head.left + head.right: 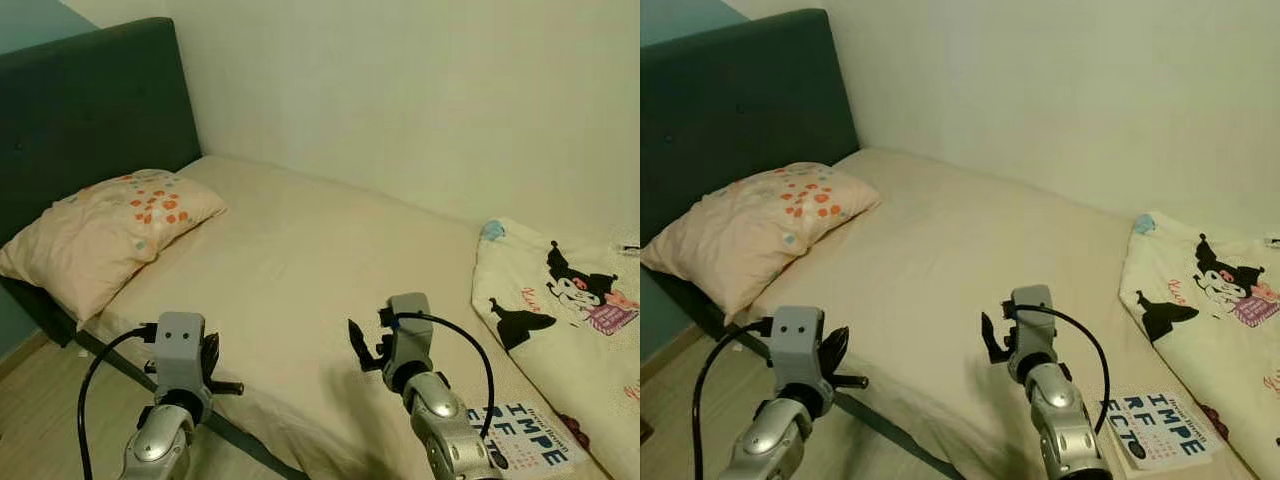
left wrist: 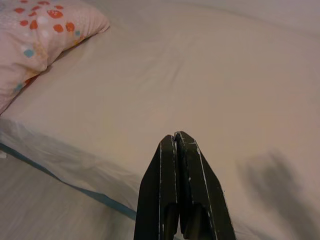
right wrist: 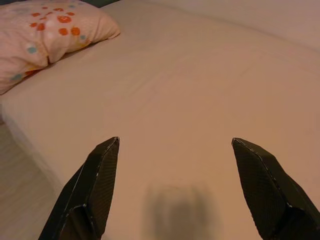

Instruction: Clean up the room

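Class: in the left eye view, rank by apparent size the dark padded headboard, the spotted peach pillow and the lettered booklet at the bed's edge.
1. Dark padded headboard
2. Spotted peach pillow
3. Lettered booklet, partly hidden by the right arm, yet clearly smallest.

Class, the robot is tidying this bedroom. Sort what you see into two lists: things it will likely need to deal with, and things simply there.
Likely part of the job:
- white cartoon-print blanket, lying flat on the bed
- printed booklet with large dark letters
- open right pincer
- shut left pincer

Simply there:
- peach pillow with orange dots
- dark upholstered headboard
- cream fitted bedsheet
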Available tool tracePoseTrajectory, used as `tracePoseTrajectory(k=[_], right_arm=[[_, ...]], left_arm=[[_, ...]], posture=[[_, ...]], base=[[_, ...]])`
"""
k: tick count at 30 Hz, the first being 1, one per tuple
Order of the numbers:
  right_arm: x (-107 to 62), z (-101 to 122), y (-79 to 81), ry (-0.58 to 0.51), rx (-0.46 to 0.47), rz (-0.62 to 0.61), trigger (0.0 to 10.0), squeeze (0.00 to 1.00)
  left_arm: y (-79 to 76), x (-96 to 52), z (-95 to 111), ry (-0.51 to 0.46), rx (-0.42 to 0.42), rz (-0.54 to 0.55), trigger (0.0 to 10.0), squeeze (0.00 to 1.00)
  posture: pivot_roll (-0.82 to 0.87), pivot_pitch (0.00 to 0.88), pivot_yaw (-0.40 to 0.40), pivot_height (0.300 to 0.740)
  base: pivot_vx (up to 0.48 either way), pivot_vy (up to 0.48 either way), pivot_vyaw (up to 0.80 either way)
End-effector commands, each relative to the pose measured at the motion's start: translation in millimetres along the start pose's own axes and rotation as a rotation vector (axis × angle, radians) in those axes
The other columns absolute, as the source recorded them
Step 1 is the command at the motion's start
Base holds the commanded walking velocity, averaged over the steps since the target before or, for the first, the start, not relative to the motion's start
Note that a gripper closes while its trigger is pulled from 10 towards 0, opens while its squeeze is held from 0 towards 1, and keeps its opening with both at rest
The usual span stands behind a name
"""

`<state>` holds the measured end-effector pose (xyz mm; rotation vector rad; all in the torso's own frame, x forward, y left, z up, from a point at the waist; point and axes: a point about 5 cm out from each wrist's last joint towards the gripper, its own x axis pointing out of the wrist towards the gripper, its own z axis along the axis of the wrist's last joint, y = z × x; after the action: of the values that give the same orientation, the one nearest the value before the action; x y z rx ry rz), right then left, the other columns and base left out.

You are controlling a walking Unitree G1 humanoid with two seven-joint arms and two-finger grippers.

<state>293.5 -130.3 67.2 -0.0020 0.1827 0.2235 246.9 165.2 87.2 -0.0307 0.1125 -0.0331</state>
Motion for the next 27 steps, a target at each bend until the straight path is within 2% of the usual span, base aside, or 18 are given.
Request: tracePoseTrajectory(k=[1, 9, 12, 18, 27], right_arm=[[-4.5, -6.8, -2.4, 0.028, 0.012, -0.019, 10.0, 0.0], [-5.6, -7.7, -2.7, 0.031, 0.019, -0.024, 10.0, 0.0], [-6.1, -7.8, -2.3, 0.032, 0.023, -0.025, 10.0, 0.0], [-9.2, -9.2, -1.9, 0.036, 0.028, -0.029, 10.0, 0.0], [-10.0, -7.6, -4.2, 0.028, 0.039, -0.043, 10.0, 0.0]], left_arm=[[-3.5, -0.6, -6.1, 0.031, 0.005, -0.022, 10.0, 0.0], [-3.6, -0.3, -6.4, 0.034, 0.008, -0.028, 10.0, 0.0], [-2.2, -1.2, -10.7, 0.076, -0.002, -0.026, 10.0, 0.0], [-0.1, -1.2, -12.3, 0.079, -0.028, -0.003, 10.0, 0.0], [0.5, 0.5, -9.6, 0.064, 0.008, -0.008, 10.0, 0.0]], posture=[[-0.03, 0.054, -0.02, 0.74], [-0.03, 0.056, -0.02, 0.74], [-0.03, 0.056, -0.022, 0.74], [-0.03, 0.056, -0.022, 0.74], [-0.04, 0.058, -0.02, 0.74]], base=[[0.0, -0.315, 0.0], [0.0, -0.315, 0.0], [0.0, -0.085, 0.0], [0.0, 0.474, 0.0], [0.0, 0.0, 0.0]])
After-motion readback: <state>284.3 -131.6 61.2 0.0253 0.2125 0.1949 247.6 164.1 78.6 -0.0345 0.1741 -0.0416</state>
